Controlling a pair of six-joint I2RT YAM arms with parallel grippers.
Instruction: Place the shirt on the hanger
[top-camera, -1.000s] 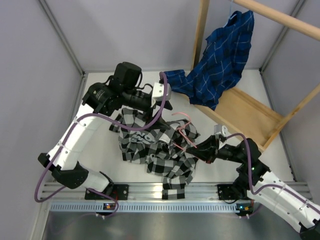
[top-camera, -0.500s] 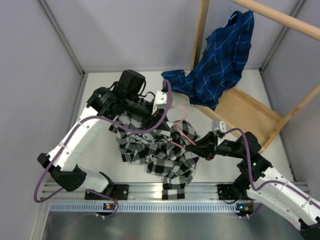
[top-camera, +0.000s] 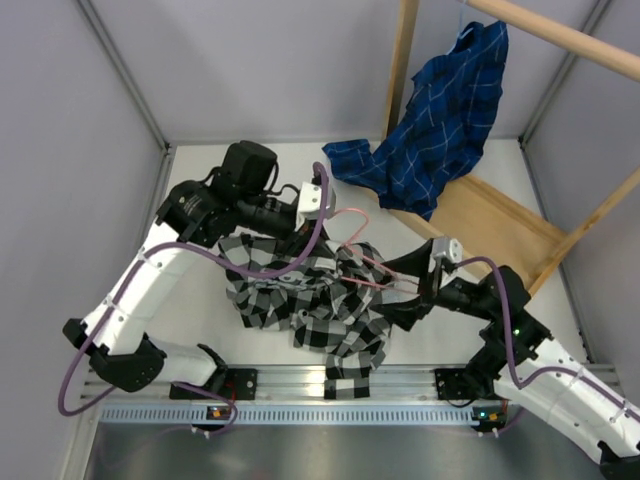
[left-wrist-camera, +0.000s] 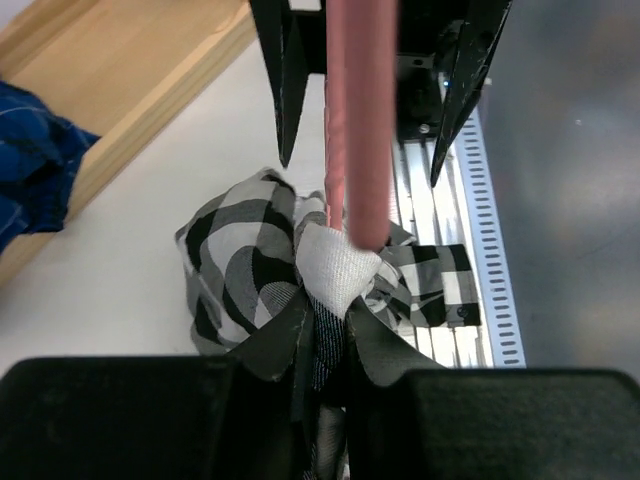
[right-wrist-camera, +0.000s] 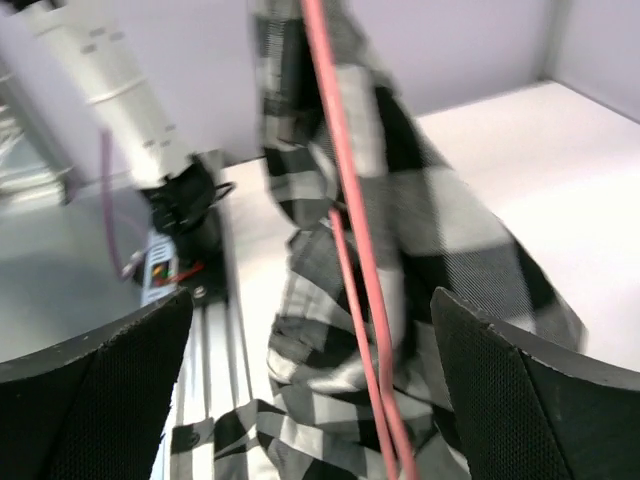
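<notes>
1. The left gripper (left-wrist-camera: 322, 338) is pinching a pale fold of the shirt (top-camera: 300, 300) between fingers pressed together. The hanger (left-wrist-camera: 355, 120) is running straight into that same fold, and I cannot tell whether the wire itself is being clamped along with the cloth
2. The right gripper (right-wrist-camera: 310, 330) is standing with its fingers spread wide. It is straddling the pink wire without touching it and is holding nothing
3. The shirt is lying bunched in the middle of the tabletop (top-camera: 203, 318), leaning toward the near edge. One checked tail is lying over the aluminium rail (top-camera: 300, 385), and the far side of the heap is rising toward the left gripper
4. The hanger's long axis is running from the left gripper, at the far-left side of the heap, across to the right gripper at its near-right side. The wire is therefore lying dead ahead of the right gripper, between its open fingers, which looks like the nearer arm for taking the free end
5. Folds of the shirt are draping over and around the wire, so a clean grip on wire alone is looking doubtful, and I cannot make out the hook
6. The blue plaid shirt (top-camera: 440, 110) is hanging from the wooden rod (top-camera: 560, 35) at the far right corner and trailing onto the wooden rack (top-camera: 490, 225). All of this is sitting well apart from both grippers and is not blocking them
</notes>
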